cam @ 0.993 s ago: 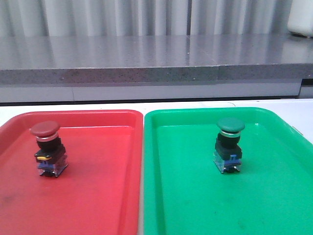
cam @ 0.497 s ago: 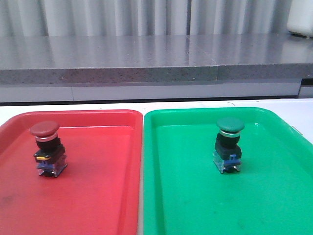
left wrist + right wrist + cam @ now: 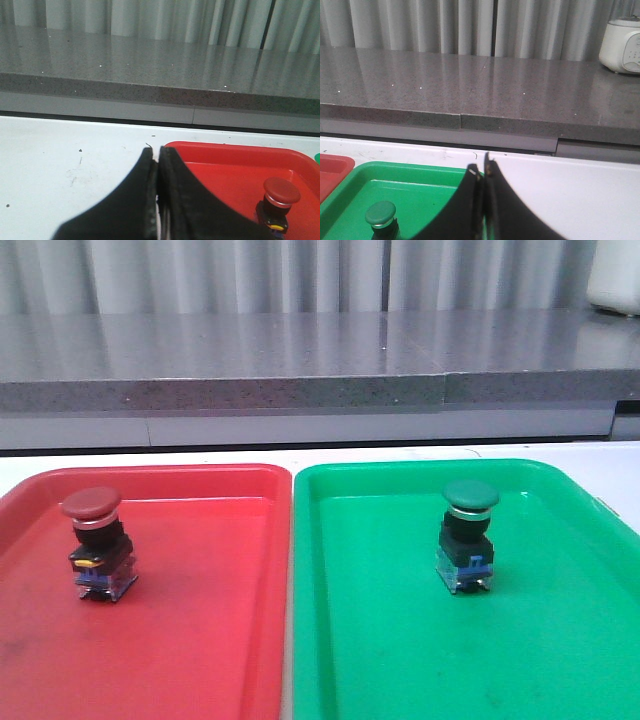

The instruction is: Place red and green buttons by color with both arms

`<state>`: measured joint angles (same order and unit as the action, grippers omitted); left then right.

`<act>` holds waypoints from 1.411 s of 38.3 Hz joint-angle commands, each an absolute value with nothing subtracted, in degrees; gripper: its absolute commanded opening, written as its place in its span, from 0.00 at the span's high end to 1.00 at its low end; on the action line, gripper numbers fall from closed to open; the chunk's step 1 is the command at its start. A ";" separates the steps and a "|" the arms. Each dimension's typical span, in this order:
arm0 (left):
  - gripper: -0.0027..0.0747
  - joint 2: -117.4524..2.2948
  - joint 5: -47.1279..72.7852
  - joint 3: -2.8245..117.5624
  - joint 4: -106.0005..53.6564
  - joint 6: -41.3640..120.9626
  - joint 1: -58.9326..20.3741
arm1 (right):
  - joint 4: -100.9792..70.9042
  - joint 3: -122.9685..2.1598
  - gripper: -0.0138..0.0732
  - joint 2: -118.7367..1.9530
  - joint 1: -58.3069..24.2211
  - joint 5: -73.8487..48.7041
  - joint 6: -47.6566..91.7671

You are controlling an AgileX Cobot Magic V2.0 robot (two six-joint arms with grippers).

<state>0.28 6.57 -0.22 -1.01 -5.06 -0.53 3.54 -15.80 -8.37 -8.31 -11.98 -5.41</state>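
The red button [image 3: 97,543] stands upright in the red tray [image 3: 200,640], on its left side. The green button [image 3: 467,535] stands upright in the green tray [image 3: 560,640]. Neither arm shows in the front view. In the left wrist view my left gripper [image 3: 157,151] is shut and empty, by the red tray's [image 3: 225,170] corner, apart from the red button [image 3: 280,202]. In the right wrist view my right gripper [image 3: 481,167] is shut and empty, over the far rim of the green tray [image 3: 415,192], apart from the green button [image 3: 381,218].
A white table [image 3: 600,455] carries both trays side by side. A grey stone counter [image 3: 300,360] runs along the back, with curtains behind it. A white appliance [image 3: 622,42] stands on the counter at the far right.
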 commanded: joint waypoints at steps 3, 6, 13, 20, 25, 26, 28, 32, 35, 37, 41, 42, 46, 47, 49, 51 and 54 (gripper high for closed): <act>0.99 1.25 1.54 -1.57 -1.55 -5.44 -0.46 | 4.24 -17.32 0.92 -9.05 -8.09 -7.21 -4.96; 0.99 1.25 1.54 -1.57 -1.55 -5.44 -0.46 | 4.42 -16.66 0.92 -8.99 -8.09 -6.77 -4.91; 0.99 1.25 1.54 -1.57 -1.55 -5.44 -0.46 | 4.06 -9.25 0.92 -6.33 -6.96 -4.95 -2.55; 0.99 1.25 1.54 -1.57 -1.55 -5.44 -0.46 | 0.82 -0.35 0.92 -1.48 -2.08 -4.46 -2.23; 0.99 1.25 1.54 -1.57 -1.55 -5.44 -0.46 | 0.41 1.26 0.92 1.69 -0.51 -8.64 -2.23; 0.99 1.25 1.54 -1.57 -1.55 -5.44 -0.46 | 0.41 1.26 0.92 1.60 -0.46 -9.00 -2.23; 0.99 1.25 1.54 -1.57 -1.55 -5.44 -0.46 | 0.41 1.26 0.92 1.54 -0.33 -9.35 -2.23; 0.99 1.25 1.54 -1.57 -1.55 -5.44 -0.46 | 0.41 1.21 0.92 1.54 -0.34 -9.39 -2.23; 0.99 1.25 1.54 -1.57 -1.55 -5.44 -0.46 | 0.41 1.21 0.92 1.54 -0.34 -9.39 -2.23; 0.99 1.25 1.54 -1.57 -1.55 -5.44 -0.46 | 0.41 1.21 0.92 1.54 -0.34 -9.39 -2.23; 0.99 1.25 1.54 -1.57 -1.55 -5.44 -0.46 | 0.41 1.21 0.92 1.54 -0.34 -9.39 -2.23; 0.99 1.25 1.54 -1.57 -1.55 -5.44 -0.46 | 0.41 1.21 0.92 1.54 -0.34 -9.39 -2.23; 0.99 1.25 1.54 -1.57 -1.55 -5.44 -0.46 | 0.41 1.21 0.92 1.54 -0.34 -9.39 -2.23; 0.99 1.25 1.54 -1.57 -1.55 -5.44 -0.46 | 0.41 1.21 0.92 1.54 -0.34 -9.39 -2.23; 0.99 1.25 1.54 -1.57 -1.55 -5.44 -0.46 | 0.41 1.21 0.92 1.54 -0.34 -9.39 -2.23; 0.99 1.25 1.54 -1.57 -1.55 -5.44 -0.46 | 0.41 1.21 0.92 1.54 -0.34 -9.39 -2.23; 0.99 1.25 1.54 -1.57 -1.55 -5.44 -0.46 | 0.41 1.21 0.92 1.54 -0.34 -9.39 -2.23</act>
<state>0.28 6.53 -0.22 -1.01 -5.06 -0.53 0.47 1.54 0.58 -0.72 -13.47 -2.82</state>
